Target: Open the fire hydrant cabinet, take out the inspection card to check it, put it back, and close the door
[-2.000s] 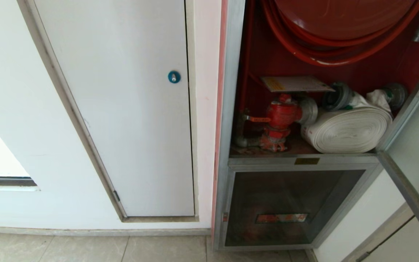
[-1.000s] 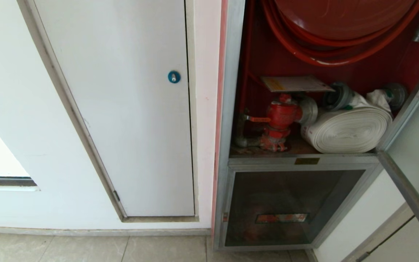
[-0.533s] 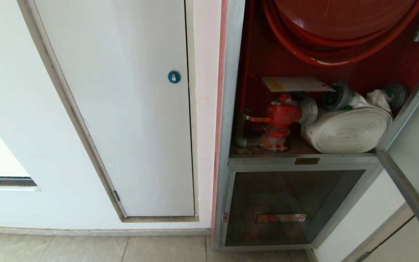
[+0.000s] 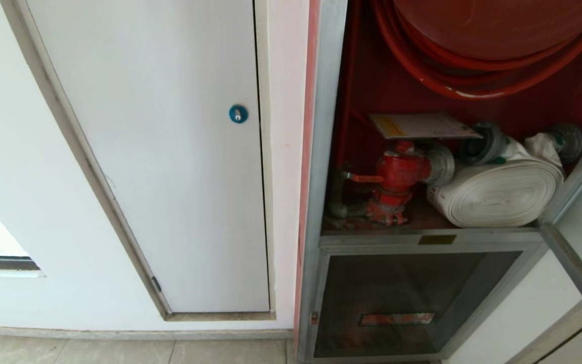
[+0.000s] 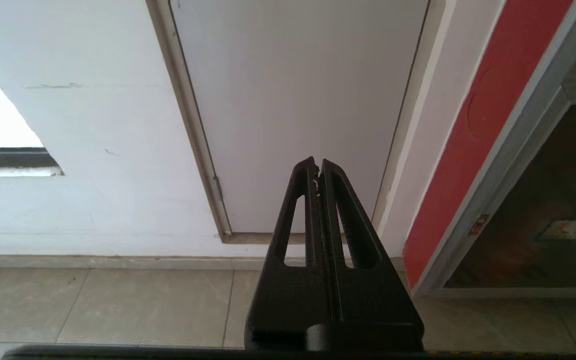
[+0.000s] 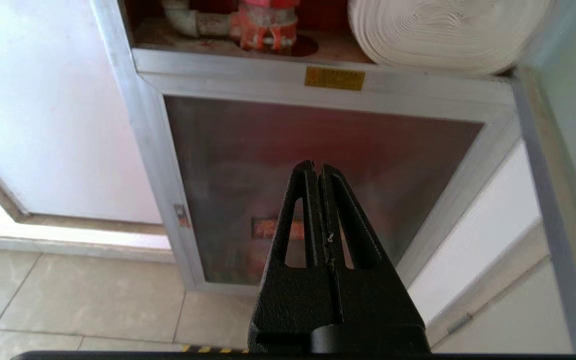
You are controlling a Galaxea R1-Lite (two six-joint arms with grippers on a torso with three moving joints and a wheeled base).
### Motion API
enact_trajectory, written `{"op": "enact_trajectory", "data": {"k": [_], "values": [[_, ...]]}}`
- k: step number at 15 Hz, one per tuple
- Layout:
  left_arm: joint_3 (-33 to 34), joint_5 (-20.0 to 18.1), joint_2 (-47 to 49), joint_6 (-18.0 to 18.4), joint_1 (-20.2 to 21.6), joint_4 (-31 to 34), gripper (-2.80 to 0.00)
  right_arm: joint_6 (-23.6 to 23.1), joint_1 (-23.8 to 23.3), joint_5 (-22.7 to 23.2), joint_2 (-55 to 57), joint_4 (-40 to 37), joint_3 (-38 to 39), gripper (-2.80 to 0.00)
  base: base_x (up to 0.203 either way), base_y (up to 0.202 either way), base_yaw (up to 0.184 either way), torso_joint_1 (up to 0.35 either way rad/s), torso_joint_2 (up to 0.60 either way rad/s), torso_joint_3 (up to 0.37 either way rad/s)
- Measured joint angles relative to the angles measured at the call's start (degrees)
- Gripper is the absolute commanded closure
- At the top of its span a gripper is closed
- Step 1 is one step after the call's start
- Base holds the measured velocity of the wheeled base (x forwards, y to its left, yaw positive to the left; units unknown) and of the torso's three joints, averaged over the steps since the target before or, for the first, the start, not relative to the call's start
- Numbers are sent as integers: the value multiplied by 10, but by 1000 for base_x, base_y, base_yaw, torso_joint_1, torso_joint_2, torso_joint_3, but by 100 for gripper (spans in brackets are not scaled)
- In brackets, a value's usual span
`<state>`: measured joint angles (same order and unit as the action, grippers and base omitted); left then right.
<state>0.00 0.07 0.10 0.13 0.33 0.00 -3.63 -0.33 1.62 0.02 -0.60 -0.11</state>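
Fire hydrant cabinet [image 4: 327, 151] stood open in the head view, red inside, its silver frame running down beside the white flush panel [image 4: 170, 167] with the round blue lock [image 4: 238, 114]. And there was the inspection card [image 4: 422, 125], lying flat on top of the red valve [image 4: 397, 174], yellow strip toward the cabinet's left side. Just right of the valve sat the white rolled hose [image 4: 498, 194], with the red hose reel [image 4: 488, 45] coiled above. The door [image 4: 581, 273] hung swung out at the right edge, its white inner face showing. Below the shelf, the lower glass panel [image 4: 402, 303] was shut. Neither arm showed in the head view. Low near the floor, the left claw [image 5: 318, 167] pointed at the white panel, fingers pressed together, empty; the right claw [image 6: 317, 170] pointed at the lower glass panel, also closed and holding nothing.
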Motion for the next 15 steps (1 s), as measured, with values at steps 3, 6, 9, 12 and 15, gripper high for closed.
{"op": "enact_trajectory", "data": {"k": [3,6,9,12,15], "values": [[0,0,0,0,0,0,0,0,0,0,0,0,0,0,198,0,0,3,4,-1],[0,0,0,0,0,0,0,0,0,0,0,1,0,0,196,0,1,3,5,1],[0,0,0,0,0,0,0,2,0,0,0,0,0,0,195,0,-1,3,1,0],[0,0,0,0,0,0,0,4,0,0,0,0,0,0,196,0,0,2,1,2],[0,0,0,0,0,0,0,7,0,-1,0,1,0,0,114,0,0,2,2,0]]}}
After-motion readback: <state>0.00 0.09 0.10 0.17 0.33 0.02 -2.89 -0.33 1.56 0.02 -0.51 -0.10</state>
